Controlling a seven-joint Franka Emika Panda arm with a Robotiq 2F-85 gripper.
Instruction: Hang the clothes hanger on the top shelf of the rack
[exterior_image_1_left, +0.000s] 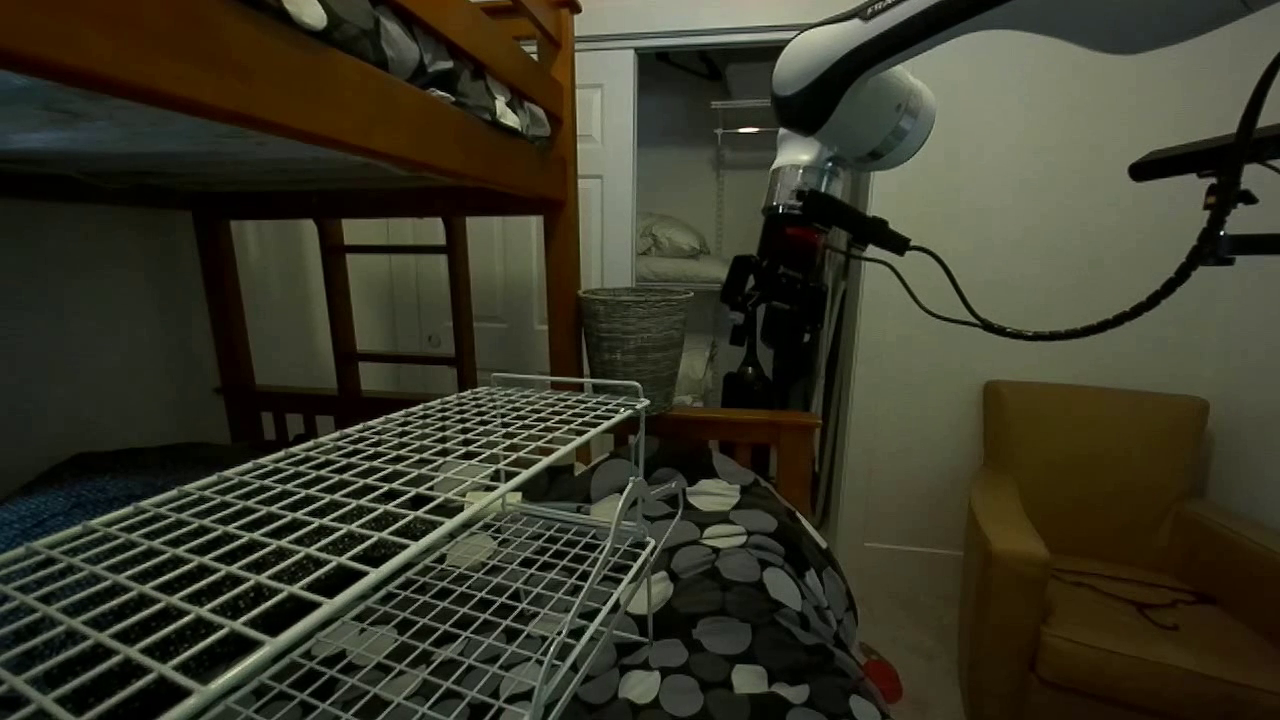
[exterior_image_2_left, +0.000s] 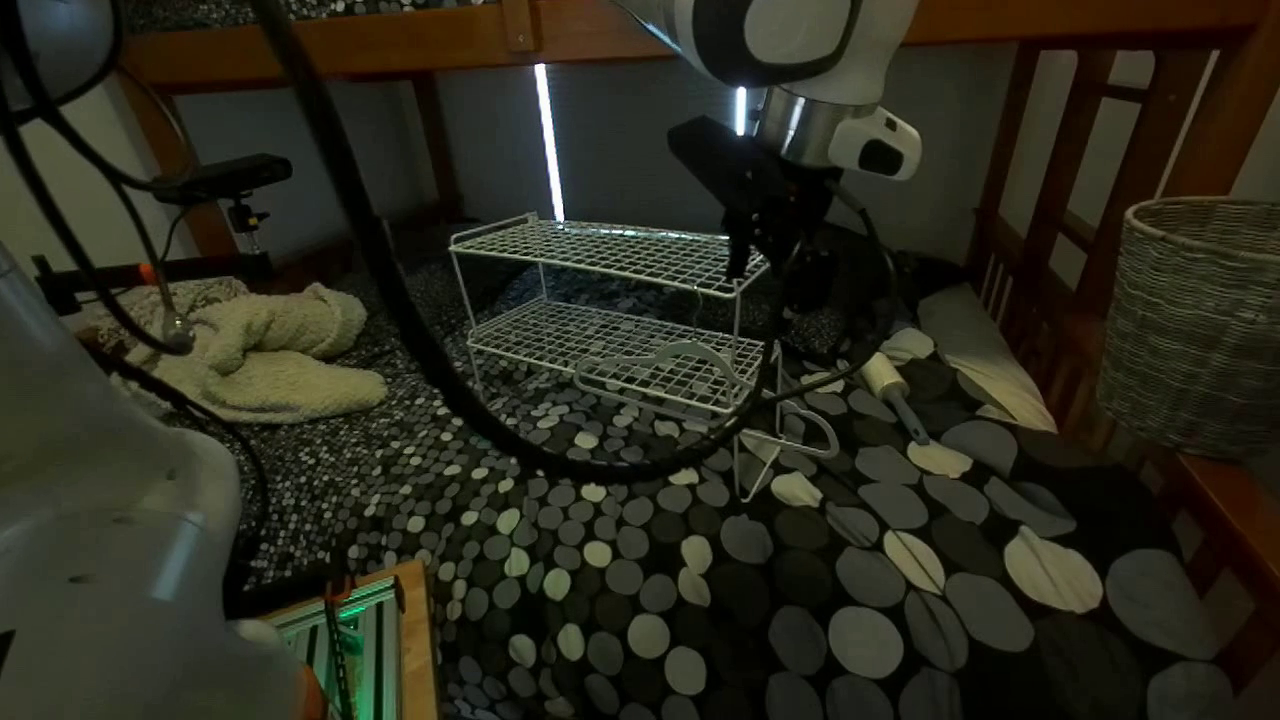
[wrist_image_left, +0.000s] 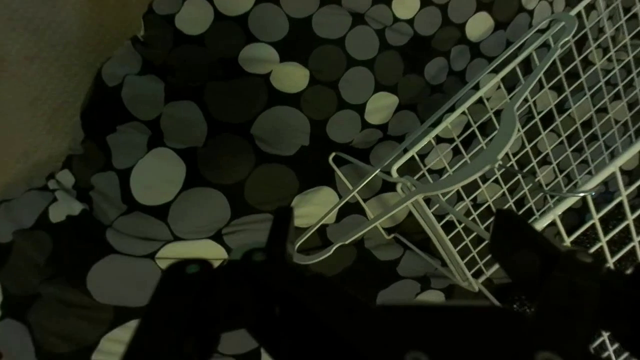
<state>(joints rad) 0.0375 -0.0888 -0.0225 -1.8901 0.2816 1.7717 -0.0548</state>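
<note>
The clothes hanger (wrist_image_left: 498, 149) is being suspended by its hook (wrist_image_left: 570, 193) from the top shelf (exterior_image_2_left: 610, 250) of the rack (exterior_image_2_left: 560, 330); the pincer (wrist_image_left: 392, 215) is being held nearby, fingers (wrist_image_left: 525, 245) apart.

My Panda arm (exterior_image_1_left: 875, 118) was white and rounded, banded in black, with pale letters (exterior_image_1_left: 882, 8) reading "FRA". Past a silver collar (exterior_image_2_left: 793, 125), my gripper (wrist_image_left: 392, 225) was black with tiny greenish dots (wrist_image_left: 192, 268), and dark cables (exterior_image_1_left: 1080, 333) curved from my wrist (exterior_image_1_left: 800, 152).

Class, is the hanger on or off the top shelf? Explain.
On: in the wrist view, the clothes hanger hooks over the top shelf edge, and the tool is open.
</note>
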